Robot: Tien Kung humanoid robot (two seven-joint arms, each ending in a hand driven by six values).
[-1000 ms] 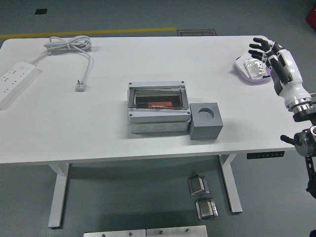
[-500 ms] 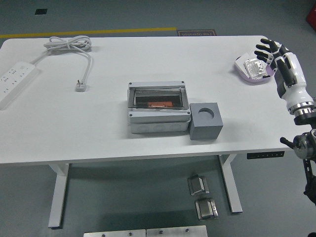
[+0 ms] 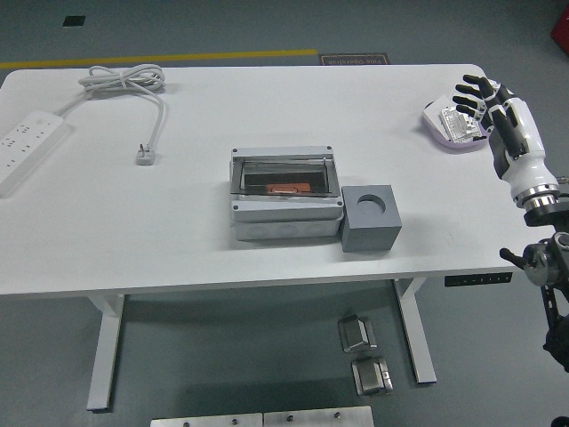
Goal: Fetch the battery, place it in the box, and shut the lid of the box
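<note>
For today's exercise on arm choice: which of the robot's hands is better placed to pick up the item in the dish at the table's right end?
Probably the right hand: its spread fingers hover over the white dish. No left arm shows.

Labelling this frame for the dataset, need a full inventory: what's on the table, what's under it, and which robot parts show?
table: 1, white, fills most of the view
power strip: 1, white, far left edge, cord coiled at the far side, plug lying loose on the table
box: 1, grey, centre, clear lid, something orange inside
block: 1, grey, round hole on top, right of the box and close beside it
tray: 1, pale, far right, holding a small white part
metal pieces: 2, grey, on the floor under the table
right hand: 1, black and white, fingers spread over the tray, holding nothing
left arm: not in view
</note>
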